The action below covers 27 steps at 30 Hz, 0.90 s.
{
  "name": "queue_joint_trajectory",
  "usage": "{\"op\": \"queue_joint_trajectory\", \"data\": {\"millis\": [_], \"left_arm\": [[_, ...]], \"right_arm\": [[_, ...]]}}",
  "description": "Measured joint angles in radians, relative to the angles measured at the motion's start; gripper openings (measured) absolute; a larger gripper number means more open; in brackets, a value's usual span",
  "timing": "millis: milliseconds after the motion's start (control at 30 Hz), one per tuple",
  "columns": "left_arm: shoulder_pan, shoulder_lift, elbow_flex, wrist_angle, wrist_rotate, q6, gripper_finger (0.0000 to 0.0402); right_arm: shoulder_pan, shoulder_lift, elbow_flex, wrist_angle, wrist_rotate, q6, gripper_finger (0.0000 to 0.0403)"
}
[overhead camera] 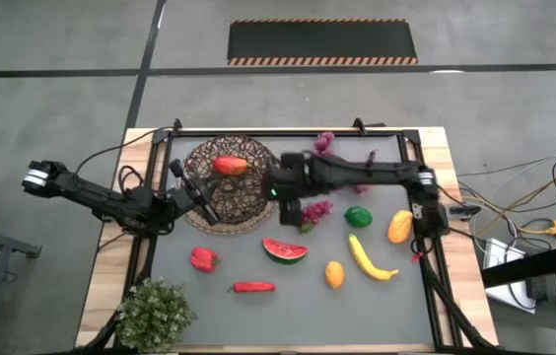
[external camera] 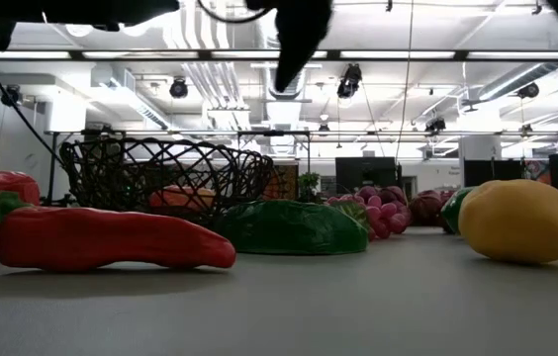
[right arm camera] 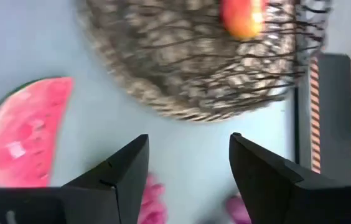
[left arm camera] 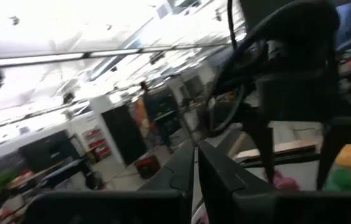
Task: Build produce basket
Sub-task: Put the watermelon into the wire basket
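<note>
Hovering my right gripper [right arm camera: 188, 177] just off the rim of the basket [overhead camera: 227, 183], I have its fingers [right arm camera: 121, 174] spread apart with nothing between them, and a bunch of purple grapes [overhead camera: 314, 211] lies right beneath and slightly behind the tips, its pink-purple beads showing between and beside them in the right wrist view. Ahead of the fingers sits the basket, already carrying one reddish-orange fruit [overhead camera: 229, 165]; off to one side of them is the watermelon slice [right arm camera: 23, 134]. The grapes look like a light moulded toy, lumpy and probably a little slick, so I judge the best hold is across the narrow middle of the cluster, where the beads give the pads something to seat against; a pinch at one end could let it swing or roll out. My left gripper [overhead camera: 181, 200] waits clenched shut high above the basket, holding nothing I can see. The basket itself seems stiff but loosely woven and light, so it may slide on the counter [overhead camera: 258, 316] if I knock it; I would lower the fruit in, not drop it. The rest of the produce, including a banana [overhead camera: 369, 258], a green lime [overhead camera: 358, 216] and a red chili [overhead camera: 252, 287], lies well apart from both sets of fingers.
</note>
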Motion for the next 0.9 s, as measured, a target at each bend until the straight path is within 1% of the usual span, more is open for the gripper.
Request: {"op": "queue_joint_trajectory", "data": {"millis": [67, 167, 267, 433, 500, 533, 600, 667, 733, 900], "left_arm": [[0.000, 0.023, 0.002, -0.001, 0.034, -0.012, 0.0005], [0.000, 0.062, 0.014, 0.007, 0.078, -0.042, 0.0005], [0.000, 0.102, 0.035, 0.007, 0.097, -0.066, 0.0005], [0.000, 0.166, 0.064, 0.008, 0.137, -0.187, 0.0005], [0.000, 0.195, 0.065, 0.006, 0.179, -0.244, 0.0005], [0.000, 0.211, 0.065, 0.006, 0.200, -0.264, 0.0005], [0.000, 0.242, 0.066, 0.006, 0.227, -0.308, 0.0005], [-0.001, 0.273, 0.066, 0.007, 0.235, -0.376, 0.0005], [-0.001, 0.307, 0.066, 0.011, 0.237, -0.445, 0.0005], [-0.002, 0.398, 0.079, 0.063, 0.238, -0.568, 0.0005]], "right_arm": [[0.034, -0.071, -0.127, 0.075, -0.002, 0.015, 0.0202], [0.082, -0.183, -0.337, 0.238, 0.001, 0.029, 0.0201], [0.129, -0.288, -0.545, 0.438, 0.001, 0.021, 0.0201], [0.168, -0.443, -0.867, 0.801, -0.002, -0.055, 0.0201], [0.171, -0.499, -0.985, 0.935, -0.014, -0.092, 0.0201], [0.171, -0.529, -1.044, 1.006, -0.039, -0.111, 0.0201], [0.164, -0.581, -1.158, 1.157, -0.097, -0.145, 0.0201], [0.148, -0.630, -1.267, 1.297, -0.172, -0.195, 0.0201], [0.128, -0.675, -1.367, 1.416, -0.221, -0.237, 0.0201], [0.085, -0.783, -1.552, 1.629, -0.234, -0.292, 0.0201]]}}
